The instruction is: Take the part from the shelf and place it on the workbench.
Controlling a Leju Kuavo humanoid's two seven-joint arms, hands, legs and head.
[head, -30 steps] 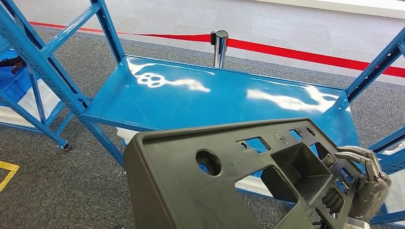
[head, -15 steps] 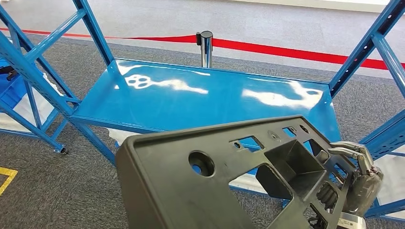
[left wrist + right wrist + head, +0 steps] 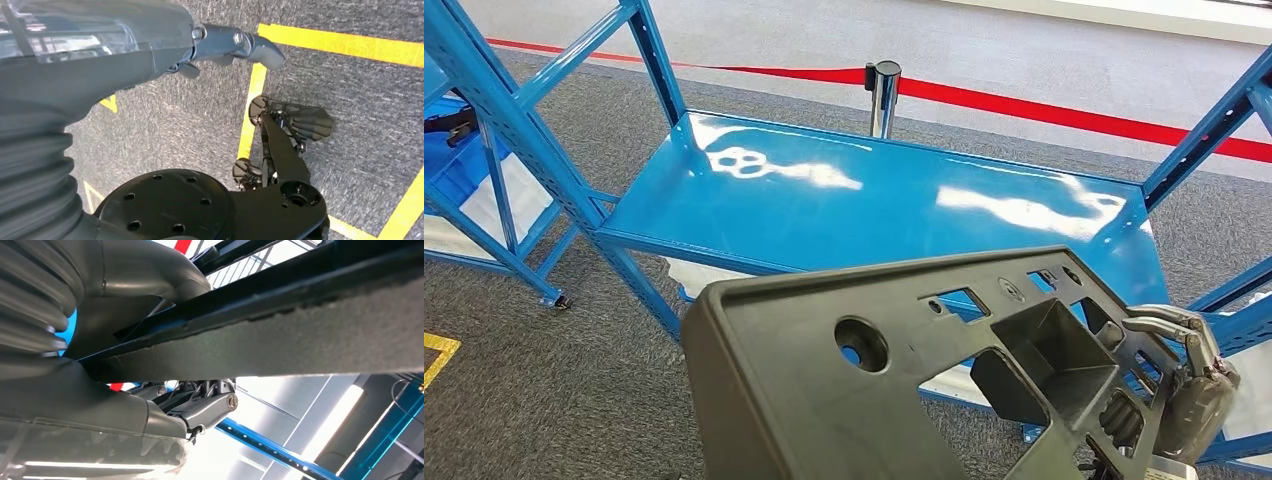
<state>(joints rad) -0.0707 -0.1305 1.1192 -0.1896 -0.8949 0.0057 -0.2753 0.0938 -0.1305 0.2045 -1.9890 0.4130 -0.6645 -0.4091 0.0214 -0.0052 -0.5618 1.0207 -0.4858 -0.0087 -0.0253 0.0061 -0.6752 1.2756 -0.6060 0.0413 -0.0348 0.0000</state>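
Note:
The part (image 3: 854, 400) is a large dark grey plastic panel with a round hole, several slots and a box-shaped pocket. It hangs low in the head view, in front of the glossy blue shelf board (image 3: 874, 210) and apart from it. My right hand (image 3: 1194, 385) grips its right end, fingers curled over the top edge. In the right wrist view the part's edge (image 3: 300, 340) runs across, with the right hand's fingers (image 3: 200, 402) wrapped under it. My left hand (image 3: 235, 45) hangs over the grey carpet, fingers apart, holding nothing.
Blue shelf uprights (image 3: 524, 130) stand left and right of the board. A chrome post (image 3: 884, 95) with a red belt (image 3: 1064, 108) runs behind the shelf. A second blue rack (image 3: 464, 200) is at far left. Yellow floor lines (image 3: 350, 45) cross the carpet.
The whole picture swung left and then back right, so the camera moved. The part stays in my right hand at about the same place in the view.

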